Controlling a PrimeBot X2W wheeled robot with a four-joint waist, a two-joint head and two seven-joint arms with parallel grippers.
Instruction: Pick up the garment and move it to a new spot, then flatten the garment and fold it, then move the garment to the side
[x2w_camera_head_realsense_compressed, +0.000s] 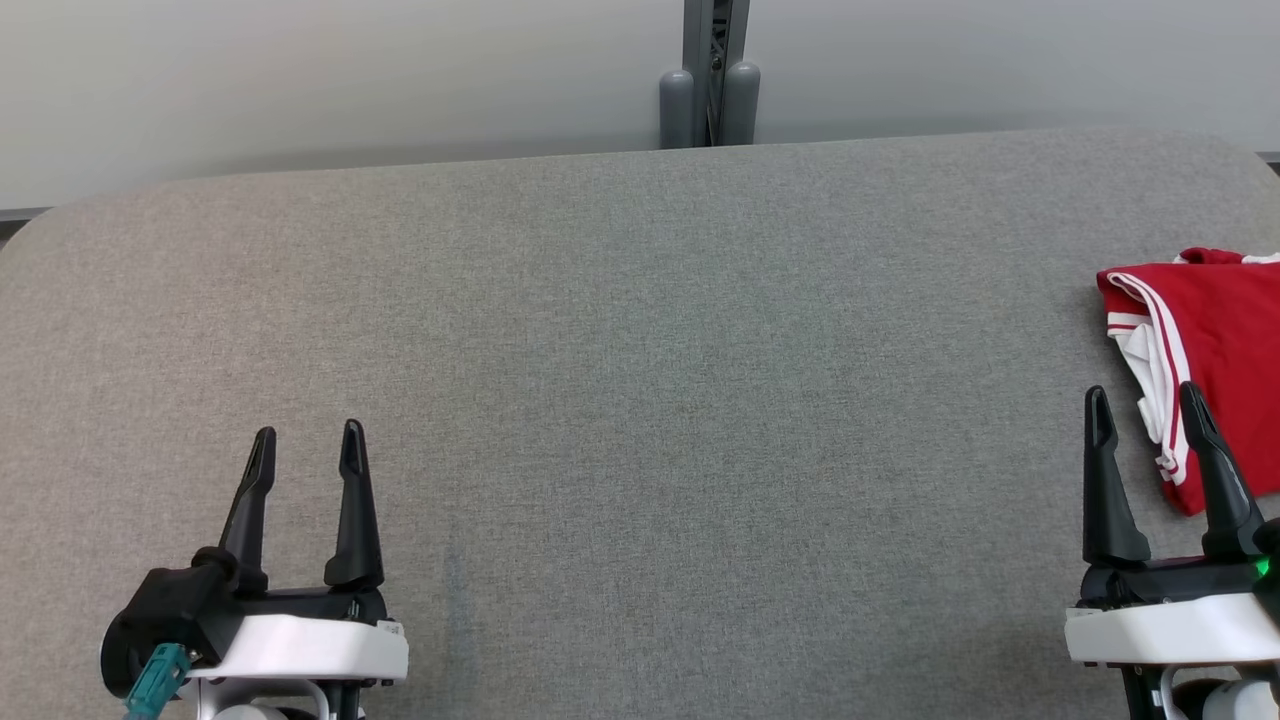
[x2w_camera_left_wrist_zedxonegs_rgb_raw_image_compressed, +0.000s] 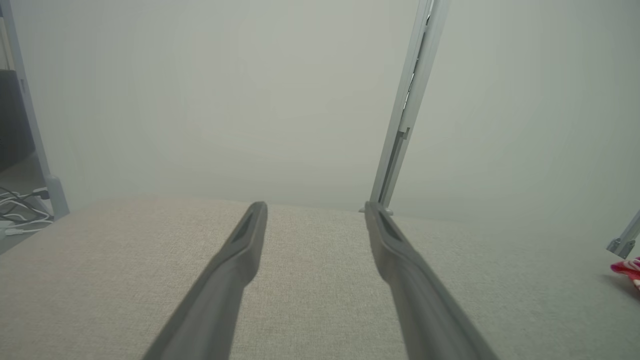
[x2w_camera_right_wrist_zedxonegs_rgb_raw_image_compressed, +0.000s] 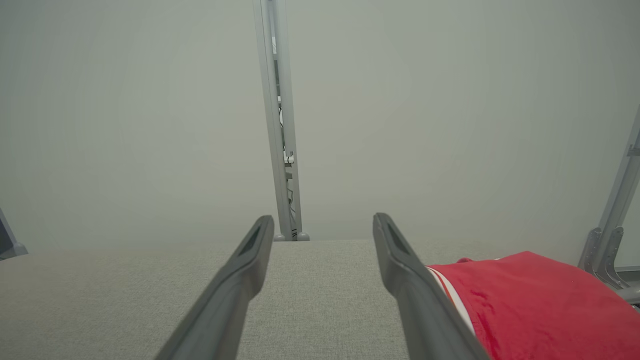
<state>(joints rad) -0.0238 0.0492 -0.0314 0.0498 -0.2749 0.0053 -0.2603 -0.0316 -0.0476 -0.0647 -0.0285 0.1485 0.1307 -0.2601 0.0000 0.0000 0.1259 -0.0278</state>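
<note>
Nearest me, my left gripper (x2w_camera_head_realsense_compressed: 308, 430) hung over the grey fabric tabletop (x2w_camera_head_realsense_compressed: 640, 350), its fingers spread apart and empty. My right gripper (x2w_camera_head_realsense_compressed: 1143, 392) was spread just as wide and was also empty. Just past its right finger lay the red jersey (x2w_camera_head_realsense_compressed: 1215, 320), folded into a bundle with white-and-red striped trim along its left edge (I could not tell whether the finger touched it). It sat at the table's right edge, partly out of the head view. Off the table's left end, white cables (x2w_camera_left_wrist_zedxonegs_rgb_raw_image_compressed: 20, 210) lay on the floor. Beyond the far edge stood a grey metal post (x2w_camera_head_realsense_compressed: 708, 80) against a pale wall (x2w_camera_head_realsense_compressed: 300, 70).
</note>
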